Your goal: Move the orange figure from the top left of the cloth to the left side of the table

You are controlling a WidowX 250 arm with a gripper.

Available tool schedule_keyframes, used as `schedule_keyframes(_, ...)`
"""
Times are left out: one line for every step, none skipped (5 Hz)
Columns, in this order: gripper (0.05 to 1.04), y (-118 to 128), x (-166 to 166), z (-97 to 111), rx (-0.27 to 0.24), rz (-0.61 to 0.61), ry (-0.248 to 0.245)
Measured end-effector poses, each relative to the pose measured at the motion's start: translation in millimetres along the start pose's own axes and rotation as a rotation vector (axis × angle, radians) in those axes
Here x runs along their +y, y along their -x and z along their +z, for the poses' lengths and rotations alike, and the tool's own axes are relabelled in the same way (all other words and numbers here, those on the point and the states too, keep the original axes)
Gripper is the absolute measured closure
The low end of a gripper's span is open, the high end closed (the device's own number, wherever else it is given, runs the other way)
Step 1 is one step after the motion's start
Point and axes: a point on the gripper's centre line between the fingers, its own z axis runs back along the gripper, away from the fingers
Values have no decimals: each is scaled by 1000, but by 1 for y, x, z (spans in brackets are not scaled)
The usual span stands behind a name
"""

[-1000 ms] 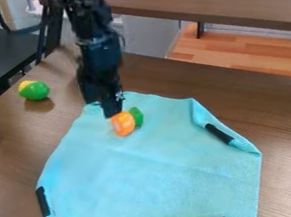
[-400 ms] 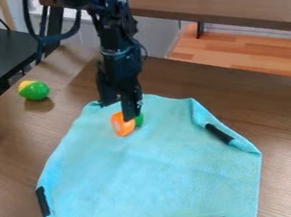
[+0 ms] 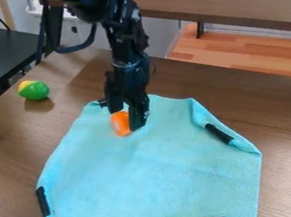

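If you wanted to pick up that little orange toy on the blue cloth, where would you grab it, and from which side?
I'd come from above and pinch the orange toy across its rounded middle, jaws on opposite sides: it lies low, and the cloth beneath blocks a grip from below.

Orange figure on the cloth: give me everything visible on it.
The small orange rounded figure looks like smooth plastic, with a paler patch on its left side; the visible part looks undamaged. It sits on the light-blue fabric cloth, just inside the upper-left edge. The black two-finger hand is over it, fingers apart, one behind its top and the other covering its right side. Can't tell what that side looks like, or whether either finger touches it.
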Motion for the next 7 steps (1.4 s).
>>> schedule_keyframes(129,-3,-1,-4,-4,-6,-17)
schedule_keyframes(369,-4,-7,-17,13,-13,-8)
schedule_keyframes(383,-5,-7,-16,15,-8,1)
schedule_keyframes(383,-3,10,-10,6,38,42)
schedule_keyframes(383,-1,38,6,-17,92,77)
schedule_keyframes(383,6,65,5,1,145,119)
schedule_keyframes(383,22,98,-11,34,204,136)
